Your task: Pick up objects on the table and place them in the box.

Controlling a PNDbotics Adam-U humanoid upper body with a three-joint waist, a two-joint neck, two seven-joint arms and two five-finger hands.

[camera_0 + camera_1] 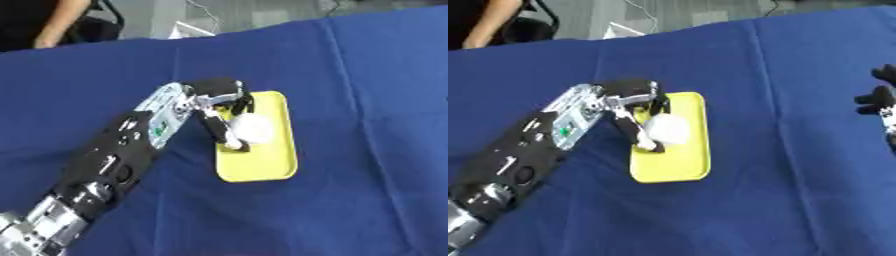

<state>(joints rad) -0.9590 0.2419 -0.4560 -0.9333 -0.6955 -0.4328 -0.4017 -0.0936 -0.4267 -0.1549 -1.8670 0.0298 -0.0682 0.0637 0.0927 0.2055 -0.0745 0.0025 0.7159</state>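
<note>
Step in hand, as judged: setting the white object down in the yellow tray, which served as the box here. To do it well, the hand needed to stay over the tray's middle, lower until the object sat on the floor of the tray, then uncurl w/o dragging it toward the near-left rim. The object looked round, so prob. prone to rolling; a low, gentle release was safer than a drop. Withdraw up and back along the forearm's line, not sideways across the rim.

Nearest the camera, the left arm entered from the lower-left corner, silver joint at the wrist end, black forearm running diagonally up and to the right. At its end the left hand (213,102) hung over the left half of the yellow tray (274,166), palm turned toward the tray, fingers (220,131) curled down around the white object (252,128), grasping it. The object was inside the tray's outline, roughly mid-length; whether it already touched the tray floor couldn't be told.

The tray lay flat on the blue-clothed tabletop (367,200), long axis running away from the robot.

The right hand (880,102) showed only at the right edge of the right eye view, well apart from the tray, idle, fingers relaxed and spread, holding nothing.
</note>
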